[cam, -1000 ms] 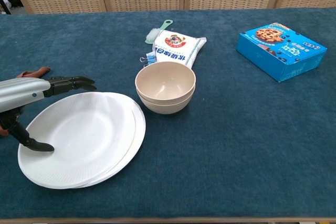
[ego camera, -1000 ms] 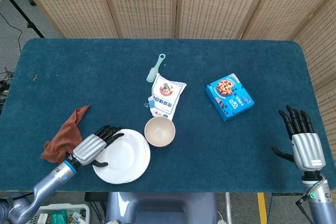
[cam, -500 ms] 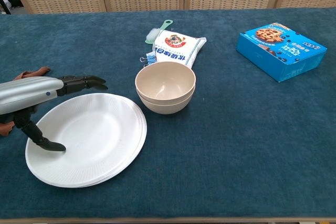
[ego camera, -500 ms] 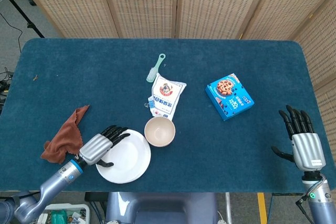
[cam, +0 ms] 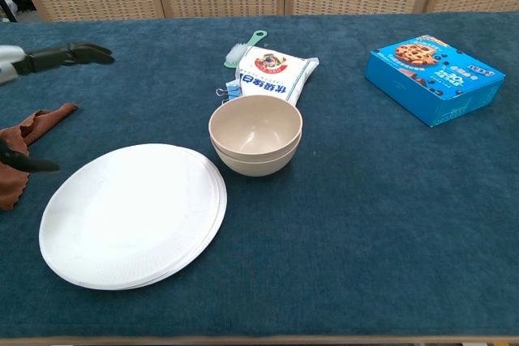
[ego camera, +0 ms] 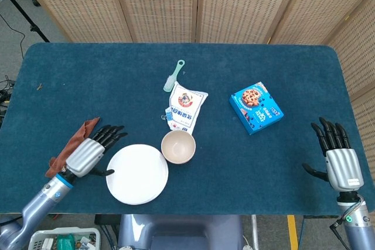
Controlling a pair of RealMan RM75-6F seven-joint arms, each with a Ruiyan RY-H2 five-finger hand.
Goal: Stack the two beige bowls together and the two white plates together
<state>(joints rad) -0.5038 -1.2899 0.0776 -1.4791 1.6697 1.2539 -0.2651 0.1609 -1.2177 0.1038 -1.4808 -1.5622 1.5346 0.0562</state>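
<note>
At the far left of the blue-covered counter [ego camera: 70, 86] lies a crumpled brown cloth [ego camera: 75, 140], and the left robot hand [ego camera: 88, 153] hovers over its lower right part, released, with its dark fingers [ego camera: 110, 133] spread and nothing between them. In the chest view only those fingertips show at the left edge, above the cloth. The left robot hand sits just beside the 2 white plates [ego camera: 137, 174] without touching them.

The plates lie stacked one on the other near the front edge; the chest view shows the lower plate's rim peeking out on the right side, so the pair is slightly offset. Just right of the plates, close to their rim, stand the 2 beige bowls [ego camera: 178, 146], nested one inside the other and upright, as the double rim in the chest view makes plain.

Behind the bowls lies a white flour bag [ego camera: 186, 108] with a red and blue label, and a small blue clip, as it seems, sits at its near left corner. Beyond the bag lies a pale green brush [ego camera: 173, 76]. Further right, well apart from the bowls, a blue cookie box [ego camera: 256, 108] lies flat.

At the far right, the right robot hand [ego camera: 336, 155] is held off the counter's edge, released, fingers extended upward and apart, grasping nothing.
</note>
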